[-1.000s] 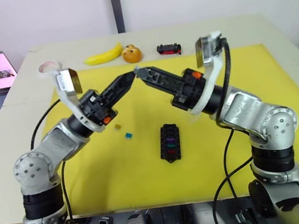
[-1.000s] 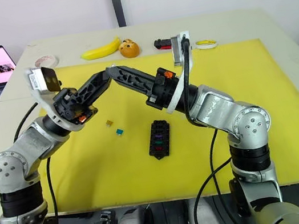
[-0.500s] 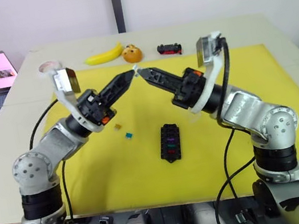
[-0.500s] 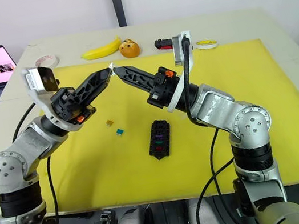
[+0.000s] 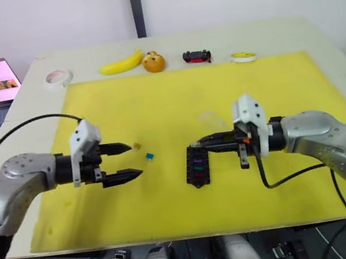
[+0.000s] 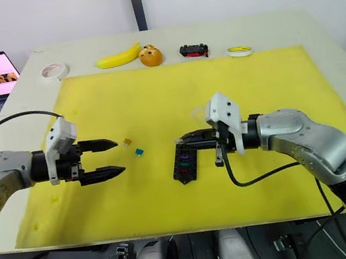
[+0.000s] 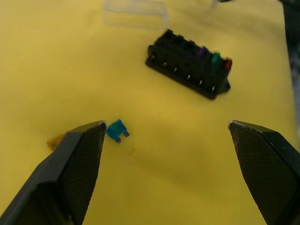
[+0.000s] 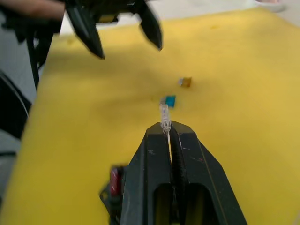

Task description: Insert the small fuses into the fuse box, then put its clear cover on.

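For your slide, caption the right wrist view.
Right end effector pinches a clear fuse above the yellow mat.

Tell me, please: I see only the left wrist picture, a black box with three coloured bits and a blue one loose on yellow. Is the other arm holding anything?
Observer: Yes. The right pincer is shut on a pale see-through fuse.
Operator: Where is that pincer?
Observer: Its tip is at the far end of the fuse box; I cannot tell if they touch.
Operator: Anything beyond the yellow mat?
Observer: A banana and a toy car lie along the table's far edge.
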